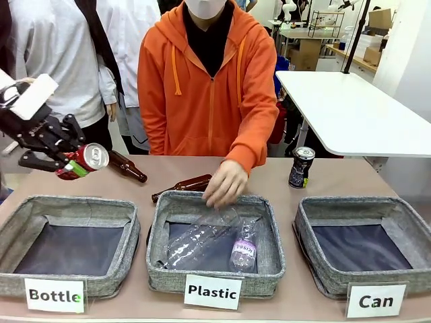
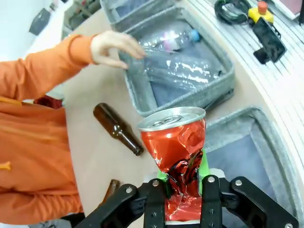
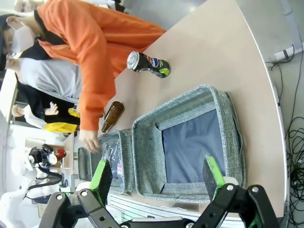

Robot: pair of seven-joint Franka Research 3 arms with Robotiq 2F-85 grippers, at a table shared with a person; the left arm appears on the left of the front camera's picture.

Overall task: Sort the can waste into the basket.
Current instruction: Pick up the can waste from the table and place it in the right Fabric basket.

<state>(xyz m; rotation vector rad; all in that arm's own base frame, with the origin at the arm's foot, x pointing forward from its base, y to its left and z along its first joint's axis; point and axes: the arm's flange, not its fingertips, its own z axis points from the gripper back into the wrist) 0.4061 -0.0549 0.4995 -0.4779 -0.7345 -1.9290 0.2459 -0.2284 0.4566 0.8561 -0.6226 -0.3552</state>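
Can basket (image 1: 350,202): open from above, bare lining.
Middle crossing: person's hand (image 1: 224,183) over Plastic bin (image 1: 271,242) far rim.
Black can (image 1: 301,167): upright behind Can basket.

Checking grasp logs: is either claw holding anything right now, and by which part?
The left claw grips the crushed red can by its crumpled bottom end, with the lid end sticking out free. The right claw is open and holds nothing.

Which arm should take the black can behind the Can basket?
Right. The right end effector is open off to the side of the Can basket, with the black can just beyond; the left end effector is shut on the red can.
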